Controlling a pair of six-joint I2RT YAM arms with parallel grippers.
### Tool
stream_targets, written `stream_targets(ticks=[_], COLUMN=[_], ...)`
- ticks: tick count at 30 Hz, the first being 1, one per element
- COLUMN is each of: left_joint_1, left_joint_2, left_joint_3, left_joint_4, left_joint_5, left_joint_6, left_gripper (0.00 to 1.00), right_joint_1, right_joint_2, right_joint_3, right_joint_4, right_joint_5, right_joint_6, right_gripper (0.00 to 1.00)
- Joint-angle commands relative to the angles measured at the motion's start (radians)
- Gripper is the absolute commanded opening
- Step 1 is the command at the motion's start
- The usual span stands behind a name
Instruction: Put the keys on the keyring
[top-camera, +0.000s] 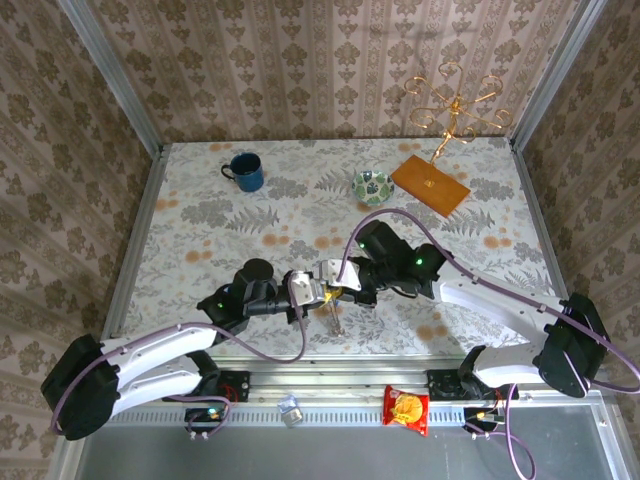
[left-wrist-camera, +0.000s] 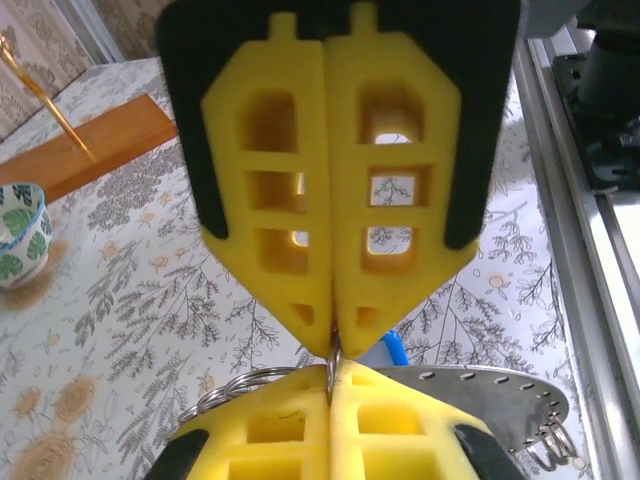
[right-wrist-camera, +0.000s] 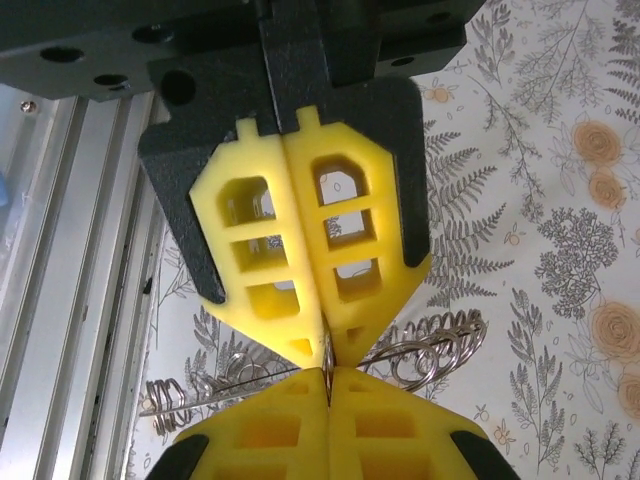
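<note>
Setting: a table (top-camera: 200, 230) with a leaf-print cover, seen from above, walled in by patterned wallpaper.
Left gripper (left-wrist-camera: 330, 340): yellow foam fingers pressed flat together with no gap. A thin wire loop runs into the seam at their tips.
Right gripper (right-wrist-camera: 325, 350): also closed tight, its tips nipping the same kind of thin wire.
How they meet: the two grippers point at each other tip to tip near the table's front edge, close to its middle (the tips are almost touching).
Keyring (left-wrist-camera: 480, 400): in the left wrist view, a flat silvery plate with small holes along its rim lies just behind the meeting tips. Wire loops stick out on both sides of it. Both grippers seem to hold it by one thin loop, though the pinch point is too small to be sure.
Key (left-wrist-camera: 395, 350): a small patch of blue, probably a key head, shows just beside the left fingertips, against the plate.
Mug (top-camera: 243, 172): dark blue, upright, far left of the table.
Bowl (top-camera: 372, 186): green patterned, far centre.
Wooden board (top-camera: 430, 183): beside the bowl, carrying a gold stand (top-camera: 455, 110) with curled branches.
Snack packet (top-camera: 406, 408): red, lying on the rail in front of the arm bases.
</note>
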Motion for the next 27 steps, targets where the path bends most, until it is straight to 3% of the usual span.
stream_targets(ticks=[1,3,6,16,20,25,27], left_joint_1=[0.002,0.002,0.002,0.002,0.002,-0.006,-0.009], left_joint_2=[-0.004,-0.007,-0.006,-0.003,-0.002,-0.001,0.0], left_joint_3=[0.018,0.003,-0.024,-0.057,-0.056,-0.057,-0.058], left_joint_4=[0.005,0.034,0.09,0.155,0.156,0.161,0.166], left_joint_5=[-0.017,-0.004,0.012,0.009,-0.003,-0.043,-0.06], left_joint_6=[0.02,0.012,-0.005,-0.033,-0.033,-0.04,-0.041], left_gripper=[0.0,0.0,0.0,0.0,0.0,0.0,0.0], right_joint_1=[-0.005,-0.043,-0.087,-0.102,-0.106,-0.116,-0.114], right_joint_2=[-0.053,-0.086,-0.114,-0.098,-0.093,-0.135,-0.145], right_joint_3=[-0.035,-0.095,-0.156,-0.175,-0.165,-0.144,-0.124], right_joint_4=[0.025,0.112,0.204,0.21,0.197,0.216,0.188], right_joint_5=[-0.066,-0.107,-0.153,-0.179,-0.173,-0.055,-0.035], right_joint_6=[0.027,0.086,0.162,0.197,0.234,0.495,0.611], right_gripper=[0.15,0.24,0.28,0.24,0.28,0.37,0.36])
